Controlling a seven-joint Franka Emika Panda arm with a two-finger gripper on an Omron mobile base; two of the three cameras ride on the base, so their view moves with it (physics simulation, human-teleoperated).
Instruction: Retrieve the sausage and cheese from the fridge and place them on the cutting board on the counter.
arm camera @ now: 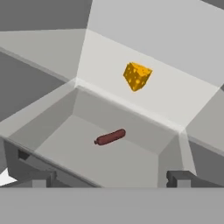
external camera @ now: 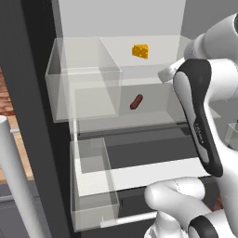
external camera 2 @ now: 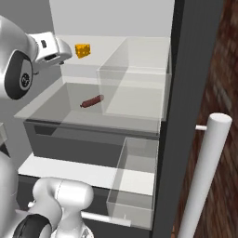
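Cheese (arm camera: 137,76) holes visible from hand.

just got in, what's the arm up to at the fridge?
The fridge stands open and the arm is reaching into it. The gripper is open and empty, aimed at the shelves. The sausage lies on a glass shelf, and the cheese sits on the shelf above it, further back. Neither is touched yet, so nothing has been retrieved. The cheese looks like the nearer target.
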